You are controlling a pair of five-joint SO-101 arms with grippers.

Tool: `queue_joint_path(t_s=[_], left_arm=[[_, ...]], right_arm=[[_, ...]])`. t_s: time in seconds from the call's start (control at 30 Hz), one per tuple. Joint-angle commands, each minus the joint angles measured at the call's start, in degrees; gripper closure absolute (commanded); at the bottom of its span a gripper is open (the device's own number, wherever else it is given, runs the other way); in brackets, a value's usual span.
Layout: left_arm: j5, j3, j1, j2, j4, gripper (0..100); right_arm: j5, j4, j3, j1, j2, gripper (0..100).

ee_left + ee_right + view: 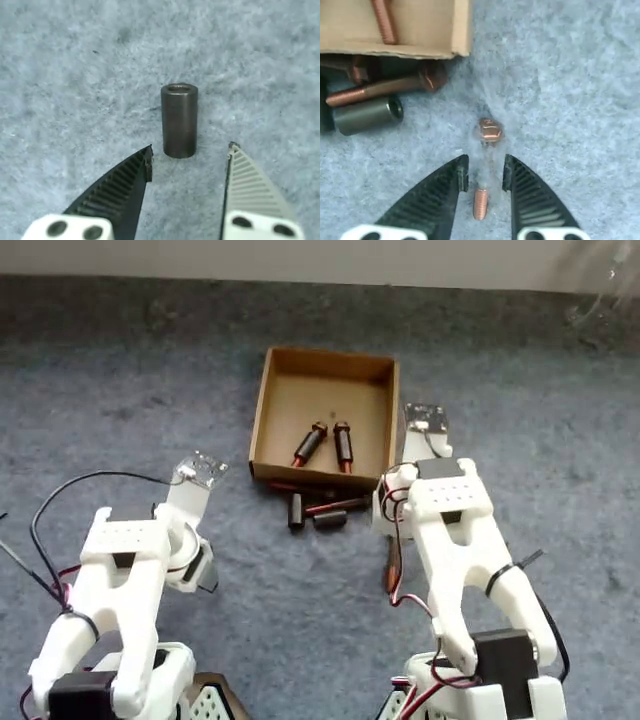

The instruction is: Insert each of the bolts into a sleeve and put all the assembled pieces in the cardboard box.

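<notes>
A dark sleeve (179, 120) lies on its side on the grey carpet, just beyond the tips of my open left gripper (190, 156), level with the gap between them. My right gripper (485, 172) is open by a narrow gap and straddles the shaft of a copper bolt (490, 130) lying on the carpet. This bolt (393, 565) shows beside the right arm. The cardboard box (262, 410) holds two assembled pieces (310, 445) (343, 445). In front of the box lie two loose sleeves (296, 510) (330, 519) and two more bolts.
The box's front corner (462, 30) lies close beyond the right gripper, with a lying sleeve (367, 115) and a bolt (380, 89) beside it. Open carpet spreads around the left arm (130, 570) and to the right of the right arm (450, 530).
</notes>
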Motion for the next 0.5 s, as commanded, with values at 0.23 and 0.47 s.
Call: queue_joint_path(t_s=[0.23,0.47], left_arm=[[-0.2,-12.6,-1.6,-0.8,8.2,78],[-0.1,-20.7,-2.2,-0.8,13.4,78]], right_arm=[[1.1,-3.9,0.1,0.2,9.1,88.9],[1.2,-3.9,-0.1,-0.4,11.1,99.6]])
